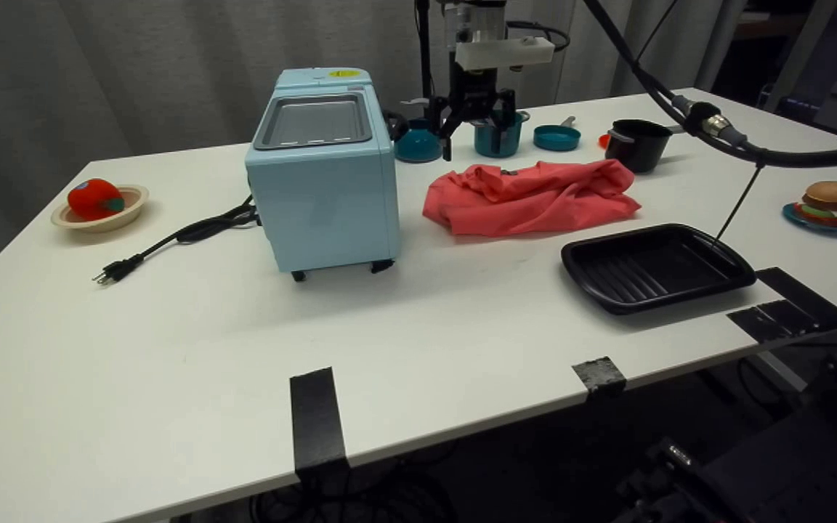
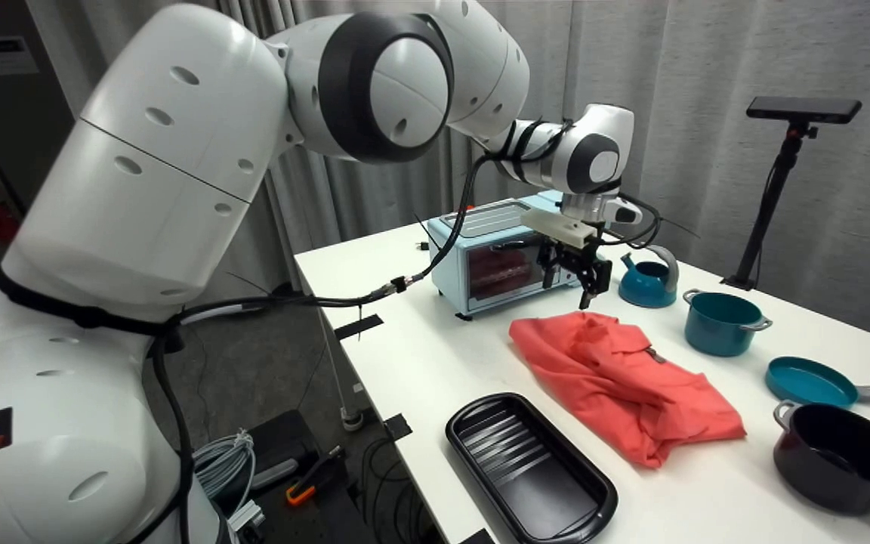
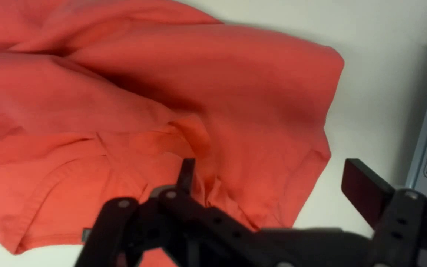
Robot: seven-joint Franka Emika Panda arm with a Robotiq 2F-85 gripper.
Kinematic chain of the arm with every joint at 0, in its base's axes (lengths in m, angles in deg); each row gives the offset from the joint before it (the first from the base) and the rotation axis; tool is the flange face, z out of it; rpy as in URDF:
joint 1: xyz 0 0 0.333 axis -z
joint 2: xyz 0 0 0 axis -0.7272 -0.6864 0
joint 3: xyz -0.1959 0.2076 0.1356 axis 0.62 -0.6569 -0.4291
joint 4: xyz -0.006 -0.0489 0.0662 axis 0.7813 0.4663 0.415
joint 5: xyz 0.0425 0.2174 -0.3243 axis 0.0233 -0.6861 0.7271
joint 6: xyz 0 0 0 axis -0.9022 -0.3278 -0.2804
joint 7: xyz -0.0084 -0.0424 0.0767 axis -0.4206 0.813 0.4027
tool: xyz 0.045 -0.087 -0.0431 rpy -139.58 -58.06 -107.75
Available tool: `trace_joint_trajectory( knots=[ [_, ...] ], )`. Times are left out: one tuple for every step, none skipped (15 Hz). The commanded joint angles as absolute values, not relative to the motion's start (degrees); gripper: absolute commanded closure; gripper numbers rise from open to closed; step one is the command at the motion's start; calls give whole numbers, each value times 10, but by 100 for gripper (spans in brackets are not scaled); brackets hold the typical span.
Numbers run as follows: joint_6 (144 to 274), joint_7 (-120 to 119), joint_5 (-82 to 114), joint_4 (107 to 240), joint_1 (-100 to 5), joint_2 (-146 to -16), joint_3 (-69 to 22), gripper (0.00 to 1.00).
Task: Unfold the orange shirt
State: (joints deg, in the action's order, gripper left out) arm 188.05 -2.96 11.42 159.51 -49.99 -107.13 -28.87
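While the coral-orange fabric T-shirt (image 2: pixel 624 381) lies crumpled on the white table (image 2: pixel 442 363) below the black 2-fingered gripper (image 3: pixel 271 174), whose jaws stand wide apart, holding nothing, the step seems the approach; next, descend, pinch 1 edge, draw outward.

On the white table (image 1: pixel 193 363) we see the rumpled orange shirt (image 2: pixel 616 374), a light-blue oven (image 1: pixel 328 207), black tray (image 2: pixel 529 472), kettle (image 2: pixel 645 291) and pots (image 2: pixel 716 332).
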Motion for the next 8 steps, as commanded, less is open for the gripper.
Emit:
trace_joint_trajectory(
  knots=[
    [1866,-48,116,1529,-503,-1125,-277,0],
    [1865,-52,118,1519,-503,-1134,-273,0],
    [1863,-56,119,1510,-503,-1144,-270,0],
    [1861,-59,120,1500,-503,-1154,-266,0],
    [1860,-62,122,1490,-502,-1163,-263,0],
    [1858,-66,124,1478,-503,-1173,-259,0],
    [1855,-69,124,1468,-502,-1182,-257,0],
    [1852,-71,123,1457,-500,-1189,-256,8]
  ],
)
